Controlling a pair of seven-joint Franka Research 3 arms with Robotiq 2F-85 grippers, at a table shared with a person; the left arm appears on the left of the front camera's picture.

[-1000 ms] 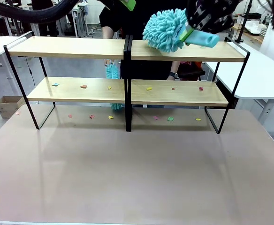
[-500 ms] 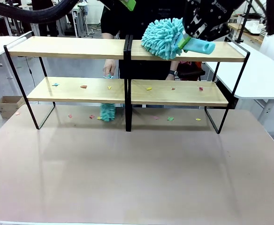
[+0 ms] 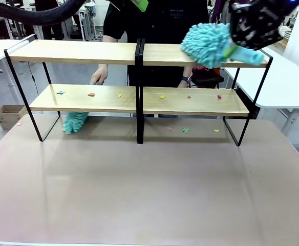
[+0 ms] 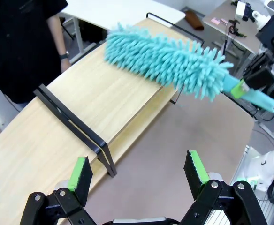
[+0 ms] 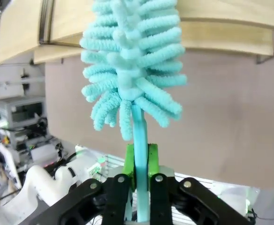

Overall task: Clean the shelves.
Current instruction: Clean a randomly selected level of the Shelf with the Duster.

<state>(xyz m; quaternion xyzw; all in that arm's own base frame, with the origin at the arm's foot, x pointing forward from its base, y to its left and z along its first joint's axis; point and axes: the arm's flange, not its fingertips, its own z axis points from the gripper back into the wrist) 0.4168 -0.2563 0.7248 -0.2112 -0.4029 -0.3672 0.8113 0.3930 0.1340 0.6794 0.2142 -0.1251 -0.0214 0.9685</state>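
— Where are the shelves (image 3: 139,54)?

— Across the far part of the table (image 3: 149,195). There are two sections side by side, each with two wooden boards on a black frame.

— And the right gripper (image 5: 140,161)?

— Up at the right end of the top tier, its green pads clamped on the handle of a turquoise duster (image 3: 207,45). The fluffy head lies over the top right board. Whether it touches the wood I cannot tell.

— The left gripper (image 4: 138,171)?

— Jaws wide apart, nothing between them. It hangs above the top tier near the black join of the two sections, looking down on the boards, with the duster farther along.

— Anything on the boards?

— Small coloured scraps (image 3: 91,95) dot both lower boards. A few more lie on the table under the right section.

— The person (image 3: 159,25)?

— Stands behind the rack in a black top. One hand (image 3: 99,76) shows behind the left section, between its two boards. A second duster (image 3: 76,122), the same colour, is down on the table under the lower left board, near the frame's left leg. Its handle is hidden.
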